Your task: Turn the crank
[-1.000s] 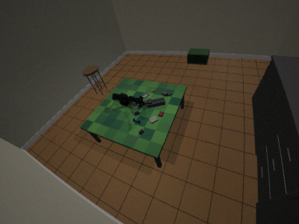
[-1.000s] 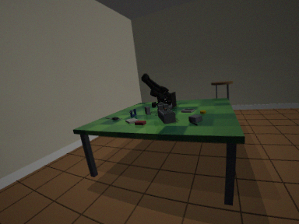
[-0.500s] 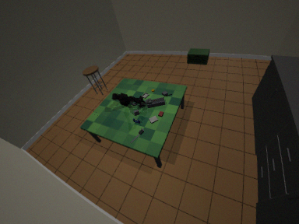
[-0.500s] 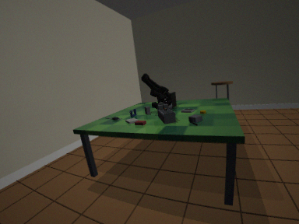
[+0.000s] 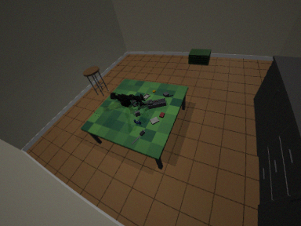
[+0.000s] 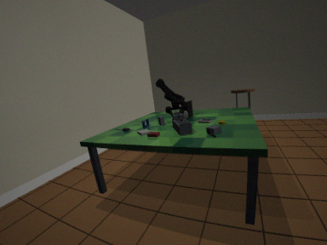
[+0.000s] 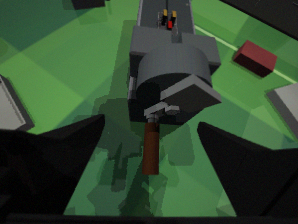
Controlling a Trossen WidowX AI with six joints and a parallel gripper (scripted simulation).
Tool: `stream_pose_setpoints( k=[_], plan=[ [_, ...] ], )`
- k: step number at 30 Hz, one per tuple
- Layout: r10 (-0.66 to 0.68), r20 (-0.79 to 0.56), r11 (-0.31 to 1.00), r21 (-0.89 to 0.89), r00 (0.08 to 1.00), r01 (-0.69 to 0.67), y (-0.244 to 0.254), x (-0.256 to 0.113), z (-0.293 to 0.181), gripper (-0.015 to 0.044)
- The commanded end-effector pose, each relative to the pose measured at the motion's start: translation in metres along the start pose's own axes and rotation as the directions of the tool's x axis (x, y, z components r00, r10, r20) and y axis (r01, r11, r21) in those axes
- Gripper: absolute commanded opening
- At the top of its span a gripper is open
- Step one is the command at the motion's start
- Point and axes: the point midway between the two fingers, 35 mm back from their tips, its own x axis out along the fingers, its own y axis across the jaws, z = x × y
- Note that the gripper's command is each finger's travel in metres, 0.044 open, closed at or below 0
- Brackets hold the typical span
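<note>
Brown handle (image 7: 151, 150): stood between the gripper's fingertips, apart from both, at the near end of the machine.
Gripper (image 7: 152, 122): was spread wide, holding nothing.
Grey machine (image 5: 157, 103) (image 6: 182, 126) (image 7: 175, 65): sat on the green table (image 5: 114, 125) (image 6: 170, 144) (image 7: 55, 75).
Red pointer (image 7: 170, 24): lay between the two brass marks (image 7: 165, 16); exact level could not be told.
Red block (image 5: 161, 114) (image 6: 153, 134) (image 7: 255, 58): rested near the machine.

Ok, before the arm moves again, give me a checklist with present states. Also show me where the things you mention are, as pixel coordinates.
1. Gripper (image 7: 152, 122) (image 5: 144, 101) open: ok.
2. Wooden handle (image 7: 151, 150) free of both fingers: ok, gaps on either side.
3. Red pointer (image 7: 170, 24) near the brass marks (image 7: 165, 13) (image 7: 173, 15): ok.
4. Pointer exactly level with them: cannot tell, too small.
5. Red block (image 7: 254, 58) (image 5: 161, 114) (image 6: 153, 134) clear of the machine (image 7: 172, 65) (image 5: 157, 103) (image 6: 182, 126): ok.
</note>
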Motion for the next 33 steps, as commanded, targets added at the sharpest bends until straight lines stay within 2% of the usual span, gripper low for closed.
stream_pose_setpoints(
  k=[1, 14, 33],
  plan=[
    [-0.005, -0.006, 1.0, 0.007, 1.0, 0.005, -0.002, -0.008, 0.007, 0.044],
    [0.004, 0.001, 1.0, 0.003, 1.0, -0.004, 0.0, -0.08, 0.082, 0.044],
    [-0.136, -0.03, 0.955, 0.262, 0.99, 0.139, -0.01, -0.018, 0.153, 0.044]
  ],
)
